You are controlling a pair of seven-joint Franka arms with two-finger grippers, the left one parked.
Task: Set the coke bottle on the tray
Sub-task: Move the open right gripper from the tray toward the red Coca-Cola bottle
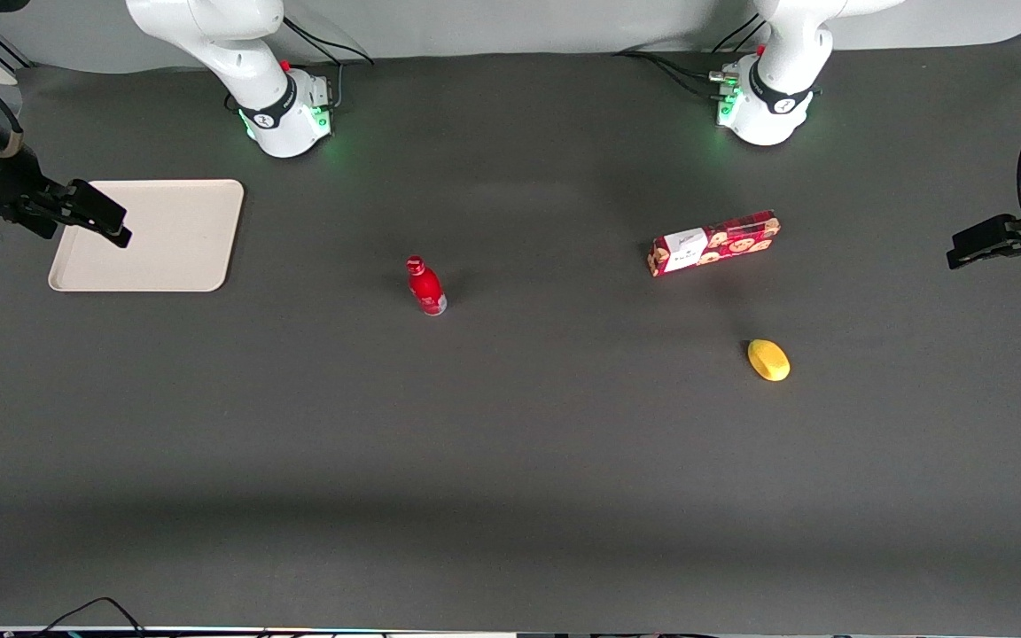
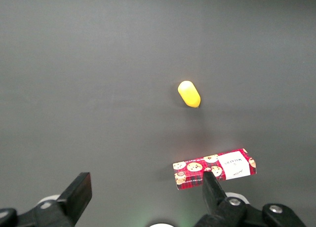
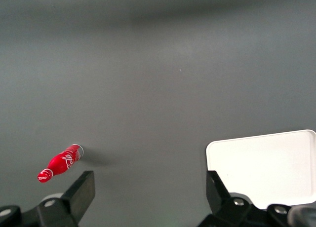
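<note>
Dark grey table (image 1: 510, 443) with the working arm's gripper (image 1: 112, 223) hanging above the tray (image 1: 178, 235), at the working arm's end of the table. Seen from the wrist camera, the gripper's two black fingers (image 3: 81, 190) stand wide apart with bare tabletop between them; nothing is held. The tray is a flat cream rectangle with rounded corners and a low rim, and nothing lies on it in the part that shows. The coke bottle (image 1: 424, 286) stands upright on the table near its middle, well apart from the tray and toward the parked arm's end from it; it is glossy red with a red cap and a silvery base. White script runs along the bottle's side in the wrist view (image 3: 61, 163), too small to read with certainty. A long red cookie box (image 1: 714, 243) lies flat toward the parked arm's end of the table, printed with pictures of cookies and bearing a white label whose writing cannot be read. A small yellow, lemon-like object (image 1: 768, 360) lies nearer to the front camera than the box, apart from it.
</note>
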